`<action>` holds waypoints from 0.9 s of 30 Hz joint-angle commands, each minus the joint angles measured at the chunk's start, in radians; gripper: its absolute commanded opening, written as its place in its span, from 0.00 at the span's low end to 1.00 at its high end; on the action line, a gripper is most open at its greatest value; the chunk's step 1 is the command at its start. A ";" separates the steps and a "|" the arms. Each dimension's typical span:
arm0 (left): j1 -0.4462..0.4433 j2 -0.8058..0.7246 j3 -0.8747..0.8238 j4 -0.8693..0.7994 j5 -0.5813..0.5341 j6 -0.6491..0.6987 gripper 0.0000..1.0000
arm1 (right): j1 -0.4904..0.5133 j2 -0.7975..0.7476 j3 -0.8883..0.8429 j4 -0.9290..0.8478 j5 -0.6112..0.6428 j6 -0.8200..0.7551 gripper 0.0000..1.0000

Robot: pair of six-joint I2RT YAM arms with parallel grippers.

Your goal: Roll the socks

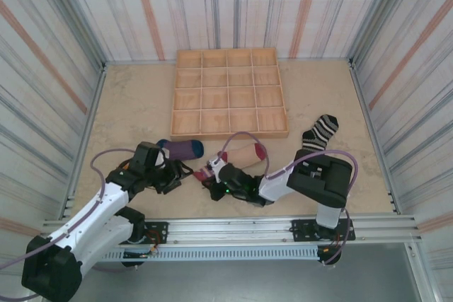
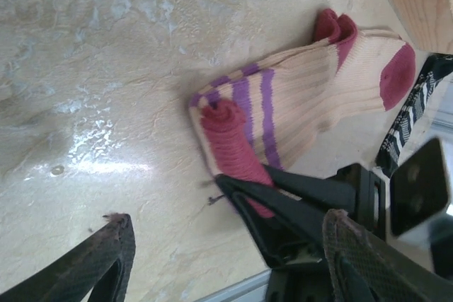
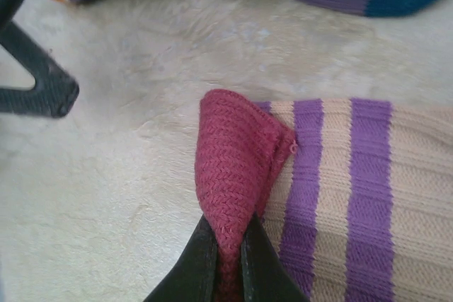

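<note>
A peach sock with purple stripes lies flat in front of the wooden tray. My right gripper is shut on its dark-red cuff, which is folded up off the table. In the left wrist view the cuff is pinched by the right gripper. My left gripper stands open just left of the cuff, its fingers wide apart with nothing between them. From above, the left gripper and right gripper are close together. A purple sock lies behind them. A black-and-white striped sock lies to the right.
The wooden compartment tray sits at the middle back, its front edge close to the peach sock's toe. Striped walls close in the table on three sides. A metal rail runs along the near edge.
</note>
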State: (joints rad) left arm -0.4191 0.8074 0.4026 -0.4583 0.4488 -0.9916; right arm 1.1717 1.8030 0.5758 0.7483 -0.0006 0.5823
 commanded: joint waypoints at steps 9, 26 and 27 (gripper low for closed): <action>-0.134 0.104 -0.020 0.164 -0.140 -0.054 0.62 | -0.109 0.154 -0.194 0.435 -0.273 0.555 0.00; -0.232 0.258 0.041 0.233 -0.225 -0.048 0.44 | -0.095 -0.002 -0.200 0.101 -0.160 0.749 0.00; -0.236 0.261 0.041 0.239 -0.226 -0.049 0.44 | -0.095 -0.019 -0.199 0.065 -0.149 0.760 0.00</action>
State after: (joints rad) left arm -0.6456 1.0573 0.4191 -0.2310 0.2562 -1.0447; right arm 1.0676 1.8305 0.3809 1.0767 -0.2028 1.2957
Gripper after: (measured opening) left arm 0.438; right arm 0.072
